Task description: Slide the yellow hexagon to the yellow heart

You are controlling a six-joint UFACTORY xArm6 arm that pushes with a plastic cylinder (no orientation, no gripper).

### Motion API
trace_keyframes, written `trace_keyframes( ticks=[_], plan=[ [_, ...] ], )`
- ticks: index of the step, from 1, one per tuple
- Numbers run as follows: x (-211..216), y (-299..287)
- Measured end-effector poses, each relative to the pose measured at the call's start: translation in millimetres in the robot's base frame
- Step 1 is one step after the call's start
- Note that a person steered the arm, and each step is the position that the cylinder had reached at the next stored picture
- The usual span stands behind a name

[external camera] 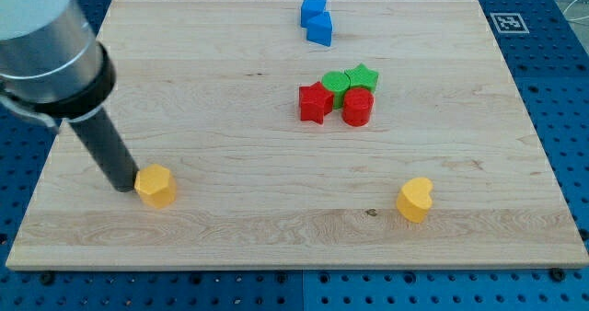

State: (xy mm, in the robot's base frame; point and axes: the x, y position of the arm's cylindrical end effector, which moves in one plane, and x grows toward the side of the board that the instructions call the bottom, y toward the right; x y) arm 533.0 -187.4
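The yellow hexagon [155, 185] lies on the wooden board near the view's bottom left. The yellow heart [415, 199] lies at the view's bottom right, far from the hexagon. My tip [123, 186] rests on the board right against the hexagon's left side. The dark rod slants up to the view's top left, where the arm's grey body fills the corner.
A cluster sits at the board's middle: a red star [314, 103], a red cylinder [358, 107], a green round block [334, 84] and a green star [363, 75]. Two blue blocks [317, 20] stand together at the view's top. The board's bottom edge [276, 260] is some way below the hexagon.
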Motion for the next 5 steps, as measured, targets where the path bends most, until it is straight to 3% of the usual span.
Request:
trace_keyframes(
  ticks=[2, 5],
  plan=[
    [17.7, 17.9],
    [19.2, 99.0]
  ],
)
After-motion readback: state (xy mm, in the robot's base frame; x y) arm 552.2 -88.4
